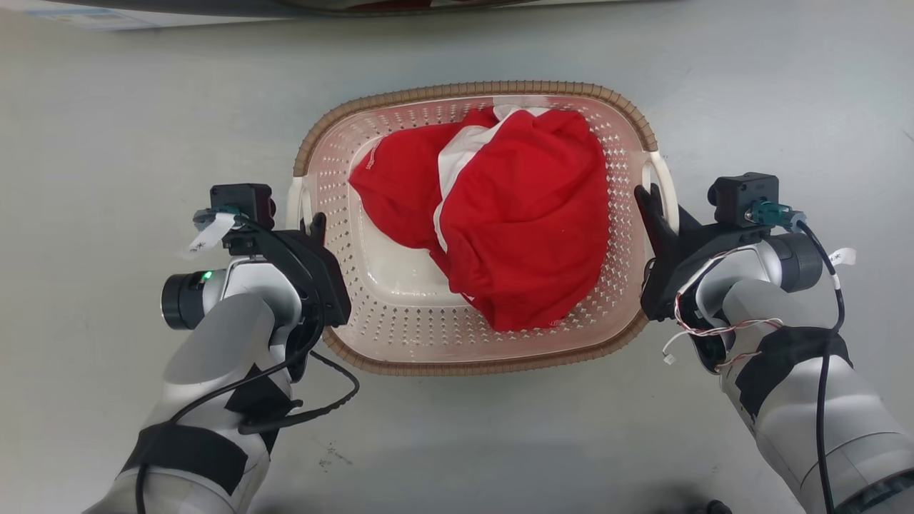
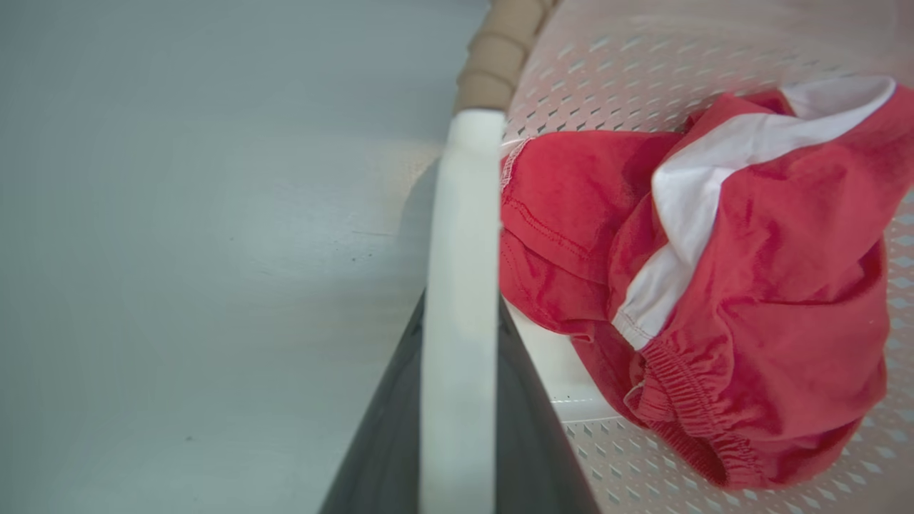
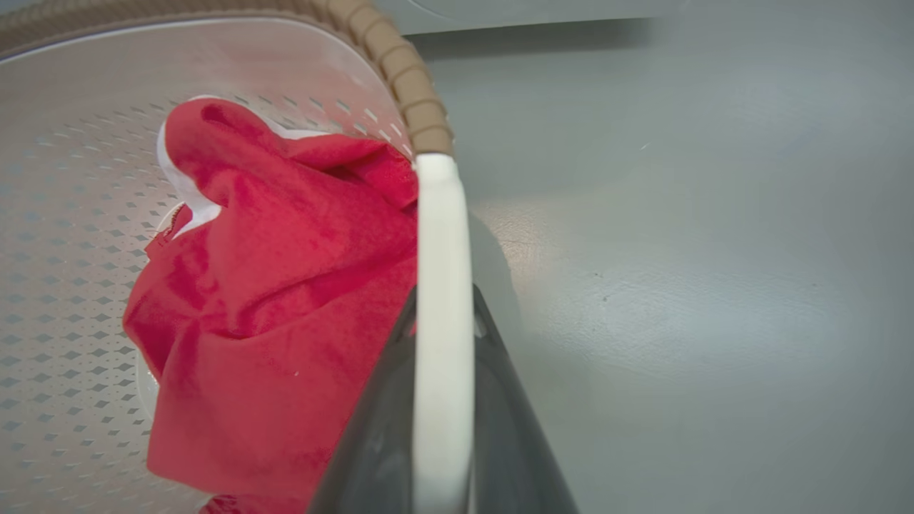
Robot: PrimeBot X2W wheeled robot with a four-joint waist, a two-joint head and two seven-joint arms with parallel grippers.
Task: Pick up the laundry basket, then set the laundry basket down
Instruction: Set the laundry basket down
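The laundry basket [image 1: 471, 90], pale with perforated walls and a brown woven-look rim, lies in the middle of the head view with a red and white garment [image 1: 514, 214] heaped inside. My left gripper [image 1: 314, 225] is at its white left handle [image 1: 294, 203], and in the left wrist view the left gripper [image 2: 460, 307] is shut with a dark finger on each side of that handle [image 2: 460, 214]. My right gripper [image 1: 651, 200] is at the right handle [image 1: 665, 187]. The right wrist view shows the right gripper [image 3: 443, 303] shut on that white handle bar [image 3: 441, 228]. I cannot tell whether the basket rests on the floor or hangs above it.
Grey floor [image 1: 107, 143] surrounds the basket on all sides. The pale lower edge of a large object [image 1: 214, 11] runs along the far side, at the top of the head view. Loose cables hang off both forearms near the basket's front rim.
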